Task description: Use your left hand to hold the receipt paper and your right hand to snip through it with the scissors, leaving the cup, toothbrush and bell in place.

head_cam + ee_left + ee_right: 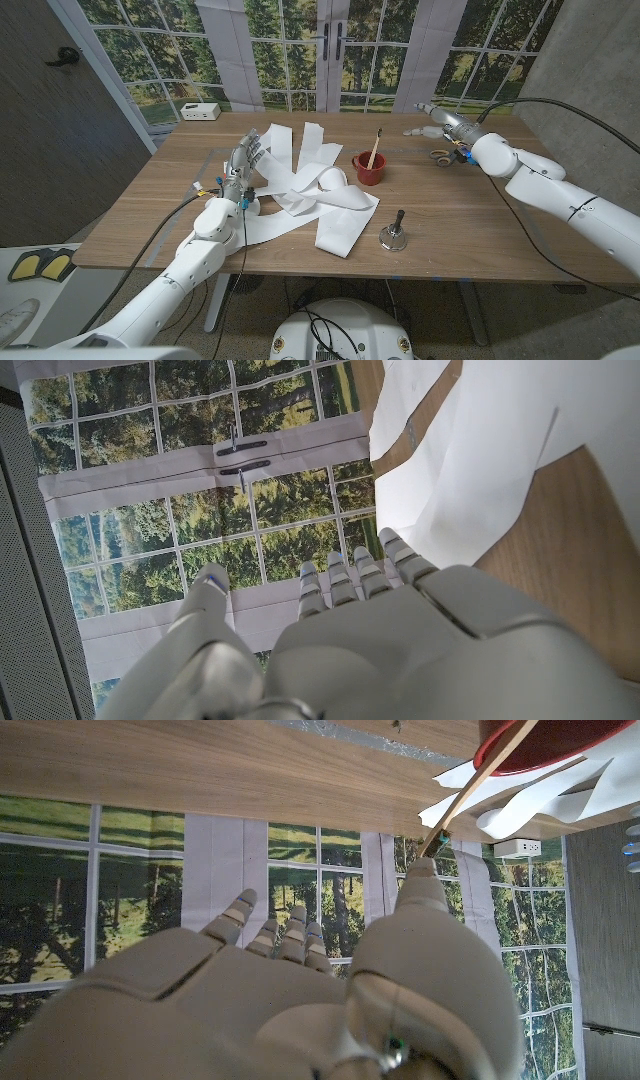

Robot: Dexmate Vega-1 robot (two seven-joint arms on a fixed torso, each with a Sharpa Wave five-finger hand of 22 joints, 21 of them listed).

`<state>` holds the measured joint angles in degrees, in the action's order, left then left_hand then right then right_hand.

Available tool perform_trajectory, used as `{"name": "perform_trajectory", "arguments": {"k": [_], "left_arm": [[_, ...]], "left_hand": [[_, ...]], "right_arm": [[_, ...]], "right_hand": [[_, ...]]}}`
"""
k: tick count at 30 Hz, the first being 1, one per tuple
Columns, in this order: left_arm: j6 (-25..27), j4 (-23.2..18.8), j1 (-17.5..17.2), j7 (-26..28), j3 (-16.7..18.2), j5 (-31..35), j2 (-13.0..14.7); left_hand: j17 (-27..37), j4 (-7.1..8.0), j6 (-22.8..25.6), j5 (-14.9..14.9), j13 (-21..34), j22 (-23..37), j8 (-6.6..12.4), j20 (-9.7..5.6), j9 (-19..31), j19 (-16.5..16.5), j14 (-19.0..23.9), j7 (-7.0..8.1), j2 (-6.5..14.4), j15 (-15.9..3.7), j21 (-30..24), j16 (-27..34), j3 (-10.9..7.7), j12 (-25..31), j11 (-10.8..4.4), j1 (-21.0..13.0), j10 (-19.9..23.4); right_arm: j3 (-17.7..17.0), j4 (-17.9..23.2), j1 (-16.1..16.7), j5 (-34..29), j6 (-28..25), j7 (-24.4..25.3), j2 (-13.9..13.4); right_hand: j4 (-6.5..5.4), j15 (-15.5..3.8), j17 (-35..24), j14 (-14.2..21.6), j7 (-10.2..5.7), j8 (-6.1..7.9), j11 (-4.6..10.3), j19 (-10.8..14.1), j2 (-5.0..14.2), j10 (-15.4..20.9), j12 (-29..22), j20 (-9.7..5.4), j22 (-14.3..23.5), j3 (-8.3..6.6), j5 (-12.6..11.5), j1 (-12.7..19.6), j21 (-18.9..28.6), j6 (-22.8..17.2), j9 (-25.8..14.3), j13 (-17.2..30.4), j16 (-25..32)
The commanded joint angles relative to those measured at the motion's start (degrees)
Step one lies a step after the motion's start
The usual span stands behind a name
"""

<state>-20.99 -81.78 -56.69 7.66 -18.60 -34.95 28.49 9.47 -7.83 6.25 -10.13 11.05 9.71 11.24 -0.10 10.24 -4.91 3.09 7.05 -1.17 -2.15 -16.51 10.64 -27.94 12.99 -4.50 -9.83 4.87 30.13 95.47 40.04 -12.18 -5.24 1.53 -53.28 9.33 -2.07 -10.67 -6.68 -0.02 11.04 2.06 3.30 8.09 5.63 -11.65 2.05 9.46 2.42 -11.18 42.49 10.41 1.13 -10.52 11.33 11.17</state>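
the receipt paper [315,195] lies in a loose heap of long white strips across the middle of the wooden table [470,225], some strips fanning toward the far edge and one wide band running to the near edge. the left hand [243,165] is at the heap's left side with its fingers spread apart above the strips, gripping nothing; in the left wrist view the same hand [370,630] has its fingers extended beside the white paper [470,450]. the scissors [440,156] lie on the table at the far right, just beside the right hand [432,118], which hovers with fingers extended and empty. a red cup [368,168] holding a toothbrush [375,148] stands just right of the paper, and a small metal bell [392,236] stands near the front edge.
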Motion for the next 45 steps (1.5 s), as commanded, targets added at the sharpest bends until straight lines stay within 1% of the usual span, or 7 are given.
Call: {"name": "perform_trajectory", "arguments": {"k": [1, 7, 12, 20, 24, 30, 45], "left_arm": [[-0.6, 0.4, 0.2, 0.1, -0.4, 0.4, -0.6], [-0.7, 0.1, -0.1, 0.5, -0.4, 0.6, -0.7], [0.4, -1.2, -0.7, 0.0, -0.5, 0.2, 0.3], [0.9, -3.0, -1.7, -0.1, 0.1, 0.1, 1.6], [0.9, -3.1, -1.7, -0.4, 0.1, 0.2, 1.8], [1.0, -2.9, -1.5, -1.1, -0.3, 0.7, 2.3], [1.5, -2.9, -0.9, -2.6, -0.7, 1.1, 3.4]], "left_hand": [[0.2, -0.19, 0.3, -0.1, 0.2, 0.2, -0.03, -0.08, 0.2, -0.9, 0.6, 0.16, 0.1, -3.14, 0.2, -0.1, 0.07, 0.3, 0.12, -0.3, 0.5], [0.3, -0.18, 0.6, -0.1, 0.2, 0.2, -0.01, -0.08, 0.2, -1.0, 0.7, 0.12, 0.2, -3.18, 0.4, -0.1, 0.11, 0.3, -0.05, -0.3, 0.8], [0.3, -0.19, 0.5, -0.1, 0.2, 0.2, -0.09, -0.14, 0.2, -1.1, 0.7, 0.09, 0.2, -3.18, 0.5, -0.1, 0.15, 0.2, 0.19, -0.3, 0.8], [0.3, -0.19, 0.5, -0.1, 0.2, 0.2, -0.14, -0.01, 0.2, -1.2, 0.7, 0.07, 0.2, -3.09, 0.8, -0.2, 0.20, 0.2, 0.03, -0.2, 0.9], [0.3, -0.17, 0.8, -0.1, 0.2, 0.3, -0.04, 0.06, 0.2, -1.3, 0.9, 0.04, 0.2, -3.05, 0.9, -0.1, 0.24, 0.2, -0.05, -0.2, 1.1], [0.3, -0.14, 1.2, -0.1, 0.2, 0.3, 0.03, 0.07, 0.2, -1.4, 1.1, -0.06, 0.2, -3.05, 1.0, -0.1, 0.29, 0.3, -0.10, -0.1, 1.3], [0.3, -0.07, 1.3, -0.1, 0.2, 0.3, -0.05, 0.20, 0.2, -1.6, 1.7, -0.15, 0.3, -2.98, 1.4, 0.0, 0.40, 0.3, 0.00, 0.1, 1.7]], "right_arm": [[-0.2, 0.1, -0.2, -1.0, -0.6, -1.3, -1.4], [-0.2, 0.4, -0.3, -1.8, -0.6, -2.2, -2.3], [-0.2, -0.5, -0.5, -2.4, 0.4, -2.0, -2.6], [0.6, -1.0, -1.9, -4.4, 0.2, -3.9, -3.3], [1.2, -1.0, -2.7, -5.8, 0.1, -5.2, -3.8], [1.8, -1.1, -4.1, -7.4, -0.1, -7.6, -4.3], [3.0, -2.6, -6.9, -10.5, -1.6, -11.0, -4.0]], "right_hand": [[0.05, -1.61, 0.0, 0.4, -0.29, 0.31, 0.21, 0.7, 0.24, 0.4, -0.3, -0.31, 0.1, -0.77, 0.2, 1.3, 0.4, -0.2, -0.2, 0.3, 0.5], [0.11, -1.74, 0.0, 0.5, -0.59, 0.31, 0.66, 0.8, 0.30, 0.4, -0.2, -0.29, 0.1, -1.33, 0.0, 2.2, 0.4, -0.2, -0.2, 0.3, 0.4], [0.04, -2.11, 0.0, 1.2, -0.90, 0.05, 1.77, 1.4, 0.16, 1.6, -0.7, -0.10, 0.1, -1.84, 0.0, 2.9, 0.5, 0.5, -0.2, 0.4, 0.7], [-0.08, -2.35, 0.0, 1.8, -0.97, 0.12, 1.71, 1.9, -0.02, 2.2, -0.8, 0.01, 0.1, -2.08, 0.0, 3.2, 0.6, 0.5, -0.3, 0.5, 0.8], [-0.37, -2.97, 0.0, 4.6, -0.94, 0.25, 1.62, 4.4, -0.40, 2.6, -0.9, 0.38, 0.1, -2.45, 0.1, 3.6, 1.2, 0.3, -0.3, 0.6, 1.7], [-0.68, -3.38, 0.0, 6.1, -0.58, 0.51, 2.31, 5.8, -0.61, 5.1, -1.7, 0.08, 0.1, -2.73, 0.1, 3.7, 1.3, -0.4, -0.3, 0.8, 1.9], [-1.02, -3.56, -0.1, 6.2, -0.74, 0.61, 2.62, 6.2, -0.84, 5.3, -1.5, 0.15, 0.1, -2.88, 0.2, 3.5, 1.0, -0.9, -0.3, 0.9, 1.7]]}}
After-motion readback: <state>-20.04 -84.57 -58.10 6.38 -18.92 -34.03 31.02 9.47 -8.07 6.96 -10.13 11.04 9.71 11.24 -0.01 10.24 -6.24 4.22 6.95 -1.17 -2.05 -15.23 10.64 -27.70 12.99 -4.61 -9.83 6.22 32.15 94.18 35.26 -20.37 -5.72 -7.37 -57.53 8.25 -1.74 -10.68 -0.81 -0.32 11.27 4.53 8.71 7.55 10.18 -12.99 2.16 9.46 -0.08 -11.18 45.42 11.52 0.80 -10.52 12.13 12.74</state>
